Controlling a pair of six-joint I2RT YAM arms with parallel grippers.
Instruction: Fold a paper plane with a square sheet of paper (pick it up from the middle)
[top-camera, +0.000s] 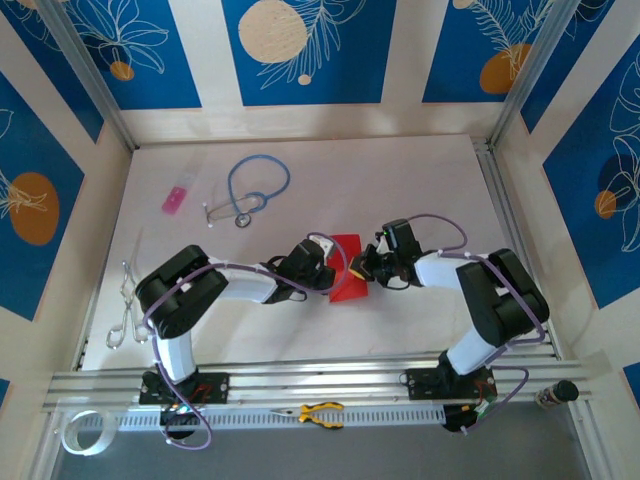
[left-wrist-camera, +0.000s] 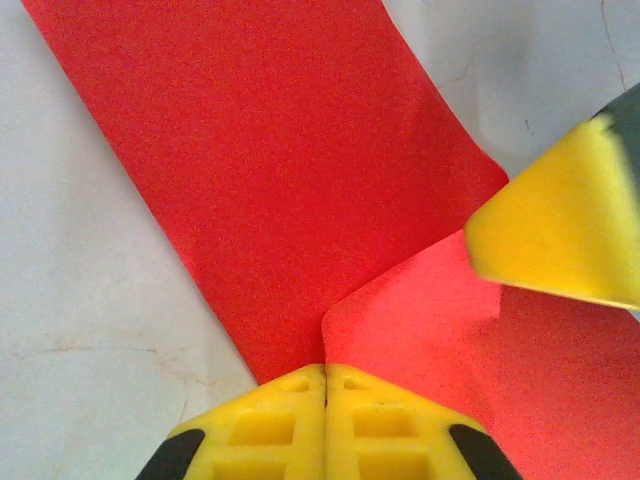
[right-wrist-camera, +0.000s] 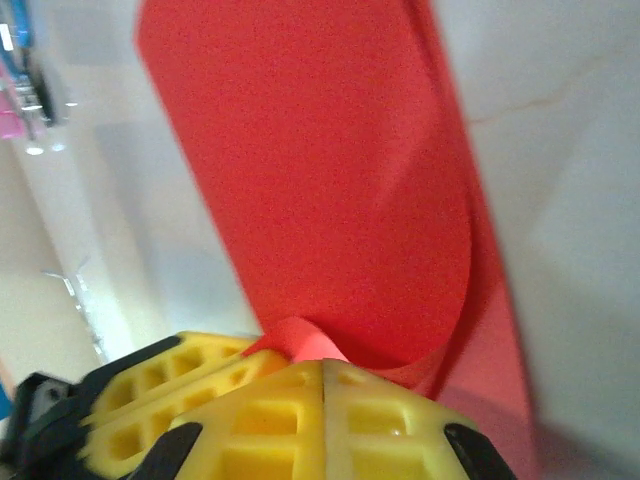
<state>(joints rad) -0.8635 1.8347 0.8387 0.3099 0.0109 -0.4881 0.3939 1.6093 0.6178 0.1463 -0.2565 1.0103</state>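
Looking down from the overhead camera, I see a white tabletop (top-camera: 400, 180) boxed in by cream walls. The walls carry blue leaf-print panels (top-camera: 300, 50) with orange and cream discs, and slim aluminium posts (top-camera: 90, 70) stand at the back corners. An aluminium rail (top-camera: 300, 380) runs along the near edge with both arm bases bolted to it. In the wrist views the surface looks scuffed, with faint marks and hairline scratches. The red sheet of paper (top-camera: 347, 268) lies about mid-tabletop, between the two arms, partly curled up off the surface with one flap bent over. My left end effector (top-camera: 325, 262) comes at it from the left, yellow fingers pressed together and pinching the edge of the lifted flap. My right end effector (top-camera: 362, 268) comes in from the right, jaws likewise closed with a small curl of red paper caught at the tips. The two sets of fingertips sit just beside each other. Back left there is a blue stethoscope (top-camera: 250, 190), with a small pink item (top-camera: 175, 200) near it, both well apart from the paper. Metal scissors (top-camera: 125, 300) lie by the left wall. In front of the rail there are yellow-handled pliers (top-camera: 320, 413) and a white tape roll (top-camera: 80, 432) at the near left corner.
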